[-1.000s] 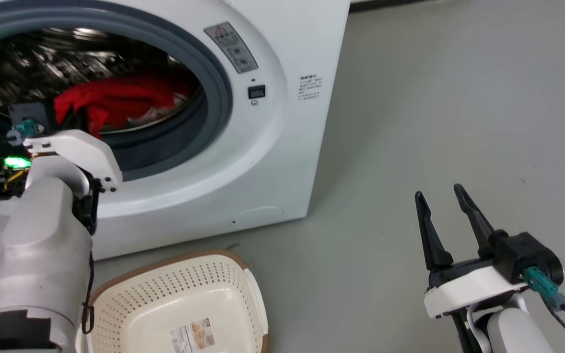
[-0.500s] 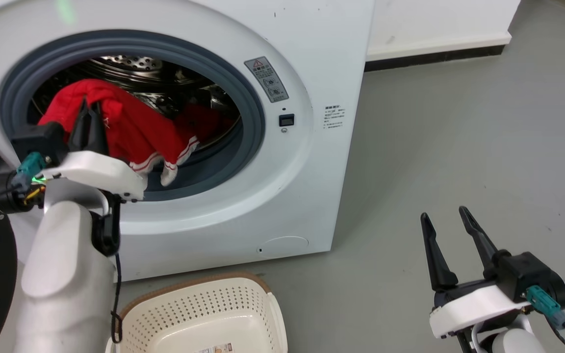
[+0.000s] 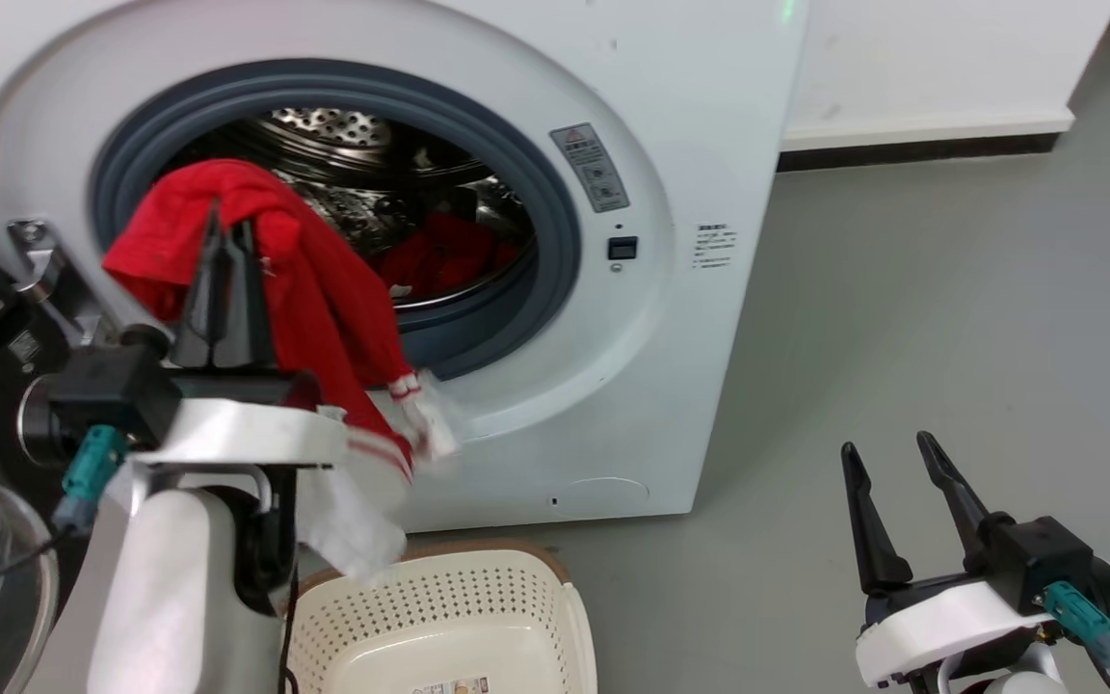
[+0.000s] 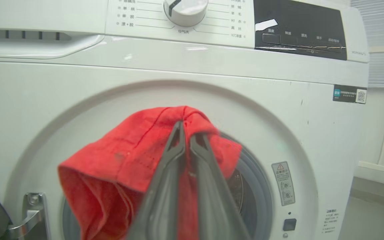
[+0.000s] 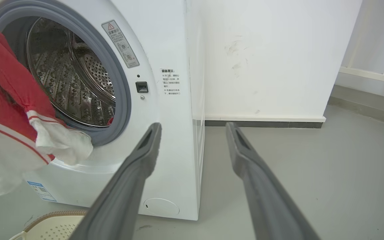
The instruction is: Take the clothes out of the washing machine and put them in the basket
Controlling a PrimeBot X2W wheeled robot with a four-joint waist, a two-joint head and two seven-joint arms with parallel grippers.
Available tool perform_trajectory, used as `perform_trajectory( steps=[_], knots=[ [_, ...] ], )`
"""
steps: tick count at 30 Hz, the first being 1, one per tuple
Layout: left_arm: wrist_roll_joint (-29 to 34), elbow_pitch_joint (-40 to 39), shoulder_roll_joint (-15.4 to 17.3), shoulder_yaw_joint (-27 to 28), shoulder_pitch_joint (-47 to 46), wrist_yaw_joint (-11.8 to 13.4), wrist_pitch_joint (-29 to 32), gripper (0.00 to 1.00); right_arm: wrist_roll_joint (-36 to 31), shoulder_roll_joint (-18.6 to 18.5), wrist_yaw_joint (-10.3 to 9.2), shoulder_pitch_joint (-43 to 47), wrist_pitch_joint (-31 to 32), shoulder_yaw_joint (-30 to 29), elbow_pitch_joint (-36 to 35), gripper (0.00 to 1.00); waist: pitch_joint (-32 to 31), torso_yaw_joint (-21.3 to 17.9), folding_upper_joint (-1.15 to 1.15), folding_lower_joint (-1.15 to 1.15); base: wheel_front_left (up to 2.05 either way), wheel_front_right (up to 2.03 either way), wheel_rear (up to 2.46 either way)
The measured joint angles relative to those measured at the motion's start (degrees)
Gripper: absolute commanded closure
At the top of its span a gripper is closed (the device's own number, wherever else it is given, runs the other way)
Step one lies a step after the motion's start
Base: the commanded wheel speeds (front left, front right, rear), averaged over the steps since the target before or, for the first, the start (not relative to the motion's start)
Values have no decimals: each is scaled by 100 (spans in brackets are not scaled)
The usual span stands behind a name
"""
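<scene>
Head view: the left gripper [image 3: 227, 226] has its two fingers pressed together on a fold of a red garment [image 3: 324, 289], held just in front of the washing machine [image 3: 690, 145], at the left side of its round opening. The cloth drapes over the fingertips and hangs down the machine's front. Its white, red-striped trim dangles below the opening, close to the rim of the basket [image 3: 478, 607] that stands at the machine's foot. More red clothes [image 3: 444, 255] lie inside the machine. The right gripper [image 3: 887, 445] sits off to the machine's right with its fingers apart, holding nothing.

To carry it well, I would hold the pinch firm, since only a small fold looks caught and the cloth is limp and hangs long. Draw it clear of the machine's opening so the tail does not snag, bring it over the basket's middle, lower until the tail pools inside, and only then let go.
</scene>
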Motion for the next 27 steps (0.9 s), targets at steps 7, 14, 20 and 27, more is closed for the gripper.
perform_trajectory(
  steps=[7,14,20,27],
  knots=[
    [69,-854,-115,-337,632,77,347,100,-14,4,1,62,96,82,-53,0,-27,210,0,0,0,0,0],
    [-88,-671,-169,-521,1566,142,648,100,53,3,1,100,52,100,-48,0,-65,269,0,1,0,0,0],
    [-350,234,-258,-628,1995,197,608,100,142,2,1,63,-1,149,-32,0,147,269,0,0,0,0,0],
    [-481,1906,-293,-781,1767,116,414,100,154,4,1,-187,-60,269,25,0,559,244,0,1,0,0,0]
  ],
)
